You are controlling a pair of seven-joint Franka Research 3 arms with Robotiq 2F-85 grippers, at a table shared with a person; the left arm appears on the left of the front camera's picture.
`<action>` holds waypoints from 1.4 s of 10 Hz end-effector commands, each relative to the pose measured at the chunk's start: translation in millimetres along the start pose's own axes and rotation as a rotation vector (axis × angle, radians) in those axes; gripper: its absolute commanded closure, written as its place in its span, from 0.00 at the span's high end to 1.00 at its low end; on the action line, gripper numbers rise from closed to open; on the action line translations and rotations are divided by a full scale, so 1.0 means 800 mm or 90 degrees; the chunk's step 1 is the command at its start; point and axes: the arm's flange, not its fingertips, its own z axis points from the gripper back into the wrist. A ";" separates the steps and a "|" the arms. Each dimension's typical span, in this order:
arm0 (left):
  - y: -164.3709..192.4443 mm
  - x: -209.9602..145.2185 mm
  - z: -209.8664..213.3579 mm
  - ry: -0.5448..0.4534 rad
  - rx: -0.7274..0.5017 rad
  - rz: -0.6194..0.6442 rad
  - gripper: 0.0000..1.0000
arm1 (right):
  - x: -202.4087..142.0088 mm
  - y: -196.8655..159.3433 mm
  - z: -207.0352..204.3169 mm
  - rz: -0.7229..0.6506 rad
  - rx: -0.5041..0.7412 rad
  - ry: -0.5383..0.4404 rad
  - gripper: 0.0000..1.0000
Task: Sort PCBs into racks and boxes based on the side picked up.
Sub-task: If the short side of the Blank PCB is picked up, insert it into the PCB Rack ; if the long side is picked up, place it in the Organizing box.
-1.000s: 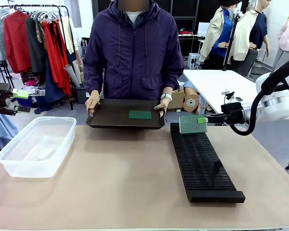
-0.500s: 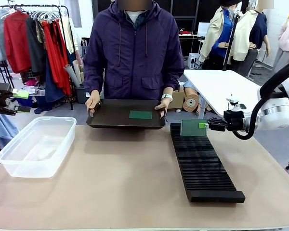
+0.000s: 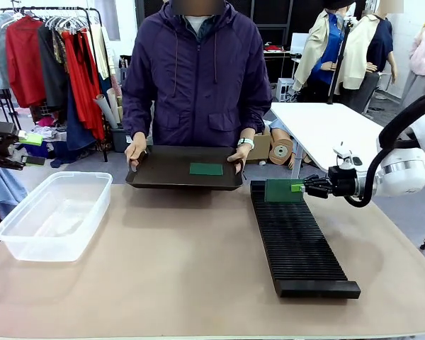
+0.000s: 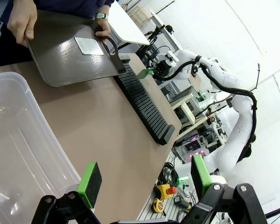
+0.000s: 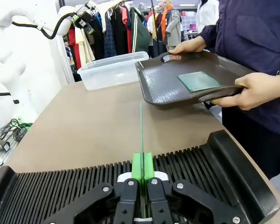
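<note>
Held PCB [image 3: 282, 190]: upright, lower edge at the far-end slots of the rack [image 3: 299, 244]; seen edge-on from the right wrist.
Right gripper [image 3: 297, 188]: fingers clenched on the held PCB's side edge.
Left gripper [image 4: 144, 180]: fingers spread wide, holding nothing, beside the box [image 3: 28, 241].
Second PCB [image 3: 206, 168]: flat on the tray [image 3: 163, 177] held by the person's hands [image 3: 135, 150].
Change: the held PCB sits lower and straighter than a second ago.

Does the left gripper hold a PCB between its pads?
No, the left gripper stands open, with nothing between its green pads.
</note>
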 end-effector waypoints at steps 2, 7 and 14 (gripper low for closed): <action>-0.002 0.001 0.001 -0.002 -0.001 -0.002 1.00 | -0.005 -0.013 -0.005 -0.020 0.036 -0.015 0.00; -0.002 0.001 0.001 -0.002 -0.001 -0.002 1.00 | -0.003 -0.001 -0.001 -0.001 0.001 0.000 0.00; -0.002 0.001 0.001 -0.002 -0.001 -0.002 1.00 | -0.013 -0.011 0.002 -0.019 0.006 0.002 0.00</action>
